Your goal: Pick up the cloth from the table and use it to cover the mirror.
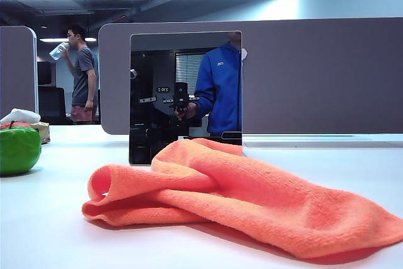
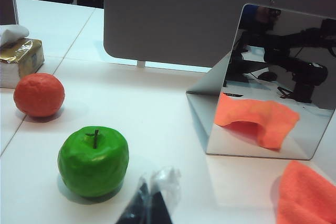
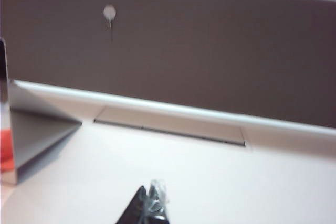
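The cloth lies crumpled on the table, its bright orange bulk stretched crosswise in front of the mirror, one folded end toward the green apple and the other running out to the opposite side. The mirror stands upright just behind it, nearly touching the cloth's rear fold in the exterior view, with the grey partition well behind both.

From my left gripper I see only a corner of the cloth, off to the inner side of the fingertips and about level with them, not ahead. The mirror sits forward and to that same side, showing a reflection of the orange heap. The green apple is just beside the tips on the outer side, the orange fruit farther out, and a tissue box beyond that. The jaws are pressed together and carry nothing.

From my right gripper the cloth itself is not in sight; I get only the mirror's edge far toward the inner side, with a sliver of orange reflected in it, bare table ahead and the partition beyond. Its jaws are likewise closed and empty.

So I judge the cloth lies between the two arms, below and inward of both hands, long axis running from one arm to the other. Each arm looks placed to take the end nearest it; both must open, swing inward and descend before any grasp.
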Available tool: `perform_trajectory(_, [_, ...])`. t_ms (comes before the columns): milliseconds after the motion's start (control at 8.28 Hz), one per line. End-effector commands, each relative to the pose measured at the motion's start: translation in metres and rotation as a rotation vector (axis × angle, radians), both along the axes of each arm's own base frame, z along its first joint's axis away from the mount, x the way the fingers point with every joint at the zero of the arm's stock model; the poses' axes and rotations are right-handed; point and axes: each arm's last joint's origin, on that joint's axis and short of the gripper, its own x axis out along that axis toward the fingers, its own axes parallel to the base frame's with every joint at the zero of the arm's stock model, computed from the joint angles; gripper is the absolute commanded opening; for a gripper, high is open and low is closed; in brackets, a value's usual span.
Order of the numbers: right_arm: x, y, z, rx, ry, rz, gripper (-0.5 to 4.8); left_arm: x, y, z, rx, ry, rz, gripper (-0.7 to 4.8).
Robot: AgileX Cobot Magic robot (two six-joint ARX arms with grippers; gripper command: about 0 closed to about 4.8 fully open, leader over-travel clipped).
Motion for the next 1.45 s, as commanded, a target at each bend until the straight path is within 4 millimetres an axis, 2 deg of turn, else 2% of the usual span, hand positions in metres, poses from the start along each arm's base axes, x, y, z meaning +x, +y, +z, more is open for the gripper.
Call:
perform_trajectory(121, [-0.025,0.001,0.037,-0.002,0.135,0.006,-0.01,-0.015,-0.005,0.032,-0.002,0.137,-0.106,-0.06])
perform_trajectory(242, [-0.026,0.001,0.046,-0.001,0.175,0.018,-0.01,-0.016,-0.007,0.041,-0.004,0.149,-0.145,-0.06])
perform_trajectory(363, [-0.022,0.004,0.061,0.007,0.264,0.104,-0.01,-0.013,-0.012,0.052,-0.008,0.190,-0.236,-0.06])
perform_trajectory(483, [-0.011,0.006,0.074,0.022,0.358,0.193,-0.01,-0.006,-0.019,0.056,-0.007,0.251,-0.335,-0.06])
perform_trajectory(604, [0.001,0.008,0.085,0.036,0.438,0.249,-0.01,0.002,-0.033,0.053,0.013,0.329,-0.463,-0.06])
perform_trajectory(725, [0.009,0.011,0.086,0.033,0.462,0.309,-0.01,0.005,-0.045,0.049,0.036,0.374,-0.562,-0.06])
perform_trajectory(1088, [0.028,0.029,0.087,0.019,0.471,0.565,-0.01,0.015,-0.066,0.048,0.064,0.367,-0.666,-0.06])
perform_trajectory(1208, [0.044,0.047,0.084,-0.008,0.495,0.682,-0.01,0.022,-0.071,0.049,0.061,0.344,-0.667,-0.06])
perform_trajectory(1329, [0.057,0.070,0.074,-0.039,0.576,0.792,-0.01,0.025,-0.070,0.046,0.080,0.360,-0.587,-0.06])
perform_trajectory(1450, [0.065,0.080,0.067,-0.065,0.624,0.790,-0.01,0.025,-0.069,0.041,0.094,0.403,-0.568,-0.06])
